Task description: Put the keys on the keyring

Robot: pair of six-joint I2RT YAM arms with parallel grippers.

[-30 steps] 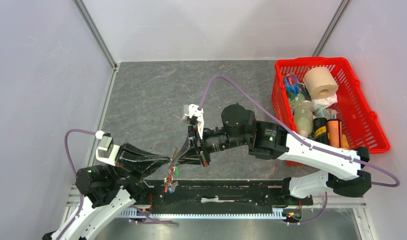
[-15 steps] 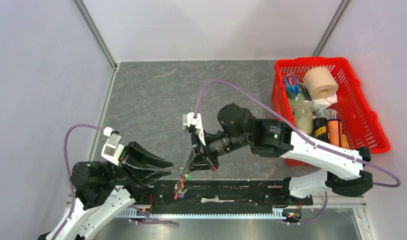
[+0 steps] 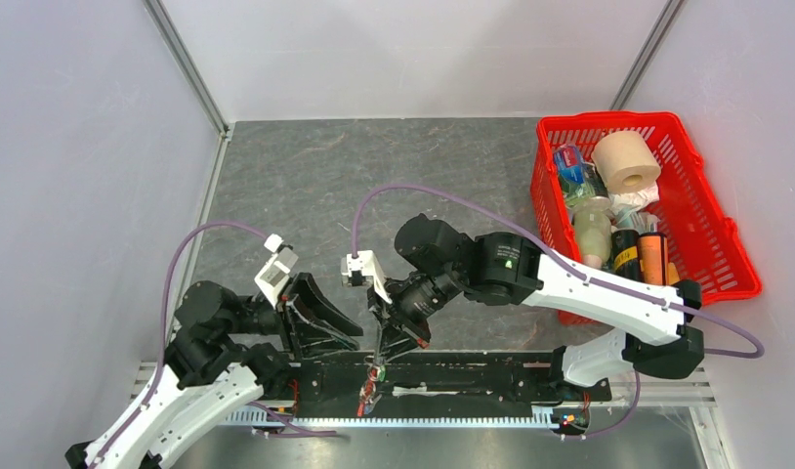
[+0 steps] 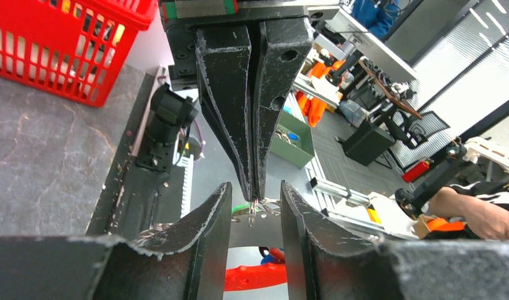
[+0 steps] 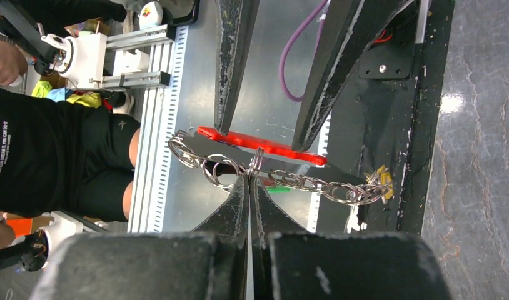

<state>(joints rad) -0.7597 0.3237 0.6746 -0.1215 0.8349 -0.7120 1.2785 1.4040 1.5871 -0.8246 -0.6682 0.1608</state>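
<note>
My right gripper (image 5: 249, 178) is pinched tight on the keyring (image 5: 256, 161), which hangs at the 6 o'clock edge of the table (image 3: 296, 195), its red fob (image 5: 258, 142) dangling alongside. My left gripper (image 4: 254, 187) is spread apart, flanking it.

Thin silver keyring (image 5: 256, 164), chain (image 5: 314, 185) and red fob (image 5: 258, 142) dangling, green-headed key (image 5: 274, 189) alongside.

The left arm (image 3: 193, 396) and right arm (image 3: 589, 293) share white shells, black joint housings, scuffed tapering black fingers (image 4: 202, 231) and purple cables (image 3: 413, 187) (a green light (image 3: 507, 262) glows on the right).
</note>
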